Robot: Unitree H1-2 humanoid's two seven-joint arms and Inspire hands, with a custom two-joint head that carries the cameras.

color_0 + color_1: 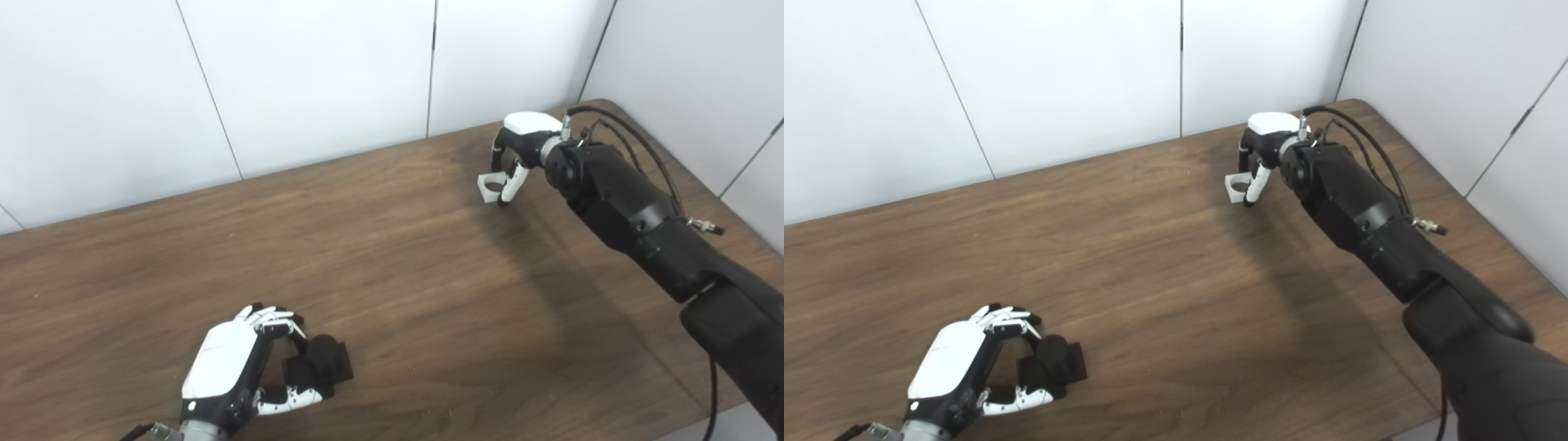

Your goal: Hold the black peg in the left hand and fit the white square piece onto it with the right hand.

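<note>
Fingers (278,323) of the left hand (223,367) are curled around one black peg (320,361), which stands on its square base near the bench's (398,275) front edge, thumb and fingers at its sides. One white square piece (492,185) is pinched between the right hand's (520,147) fingers and thumb near the far right corner, seemingly just off the bench.

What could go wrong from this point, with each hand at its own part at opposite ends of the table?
1. The right hand pinches the white square piece with a round hole in its middle; it may tilt or slip when lifted.
2. The left hand curls around the black peg on its square base, which looks not yet lifted off the brown wooden table; closing could nudge it away.
</note>
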